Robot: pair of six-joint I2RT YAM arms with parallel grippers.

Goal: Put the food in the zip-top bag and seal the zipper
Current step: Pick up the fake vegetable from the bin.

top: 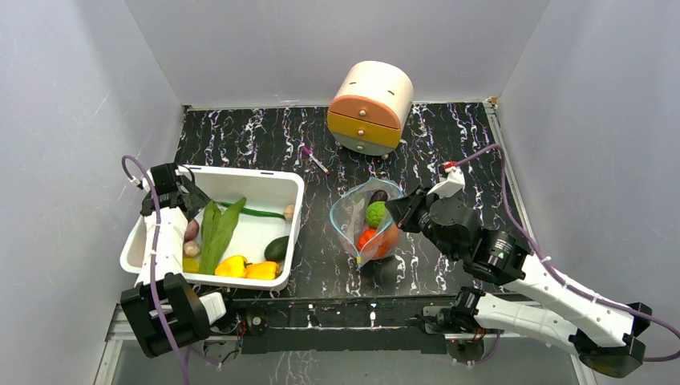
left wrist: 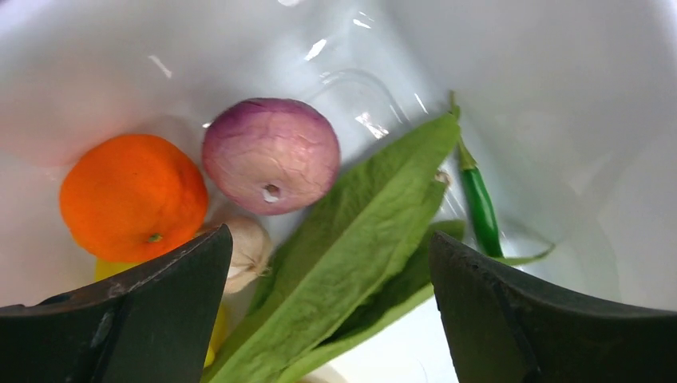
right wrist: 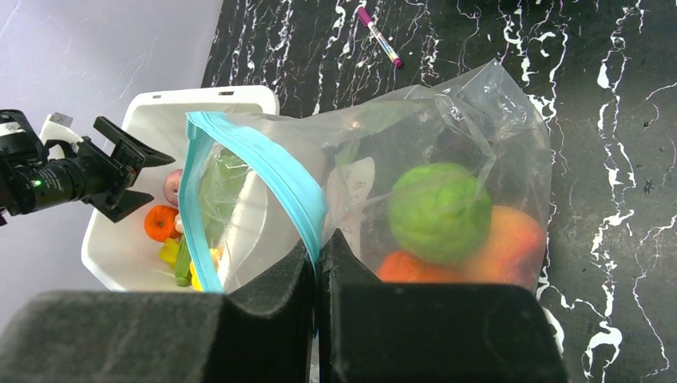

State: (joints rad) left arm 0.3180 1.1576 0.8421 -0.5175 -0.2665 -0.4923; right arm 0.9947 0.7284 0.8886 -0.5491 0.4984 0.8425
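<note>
Black foam-padded fingers of the right pincer fill the bottom of the right wrist view. They are pressed together, and they pinch the rim of the clear, faintly bluish soft plastic zip-top bag at its thin blue-green zipper strip. The mouth of the bag stands open and faces the white rectangular plastic tub. Inside the bag lie a round green fruit, orange and red-pink round fruits under it, and a dark purple eggplant at the far side.

The bag rests on the black marble-patterned worktop with white veins, between the tub and the right arm.

The left pincer hangs over the far left corner of the tub. Its two dark fingers are spread wide and nothing is between them. Below it lie a long green leaf, a round purple onion, a round orange fruit, a pale garlic bulb and a thin green chili pepper. Two yellow peppers and a dark green oval fruit lie at the near side of the tub.

At the far edge of the worktop stands a round cream and orange drawer box, and near it lies a purple marker pen. Plain pale grey walls close the worktop on three sides.
</note>
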